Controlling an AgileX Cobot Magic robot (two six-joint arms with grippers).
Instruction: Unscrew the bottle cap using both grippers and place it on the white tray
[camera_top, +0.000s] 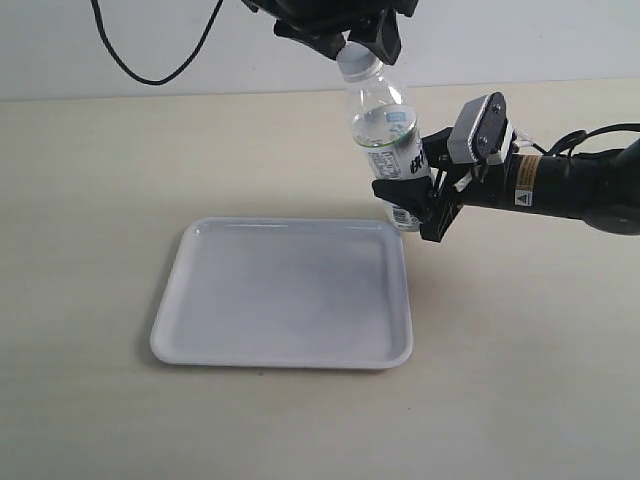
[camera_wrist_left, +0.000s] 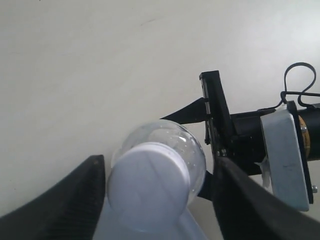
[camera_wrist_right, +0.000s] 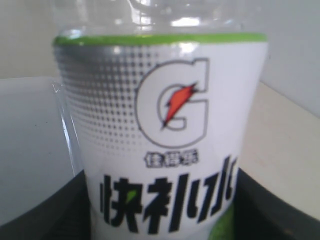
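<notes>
The clear bottle (camera_top: 385, 125) leans over the far right corner of the white tray (camera_top: 280, 360), which lies flat on the table. My right gripper (camera_top: 408, 175) reaches in from the right and is shut on the bottle's label (camera_wrist_right: 165, 125), a black finger on each side. The white bottle cap (camera_top: 352, 57) sits on the neck. My left gripper (camera_top: 352, 46) comes down from above and straddles the cap (camera_wrist_left: 147, 187). One finger (camera_wrist_left: 75, 195) lies close against it. The other (camera_wrist_left: 240, 200) stands apart, with the bottle's shoulder (camera_wrist_left: 195, 150) showing between.
A black cable (camera_top: 140, 70) loops down the wall at the back left. The beige table (camera_top: 520, 380) stretches in front of and to the right of the tray. The right arm's body (camera_top: 570, 185) lies low over the table at the right.
</notes>
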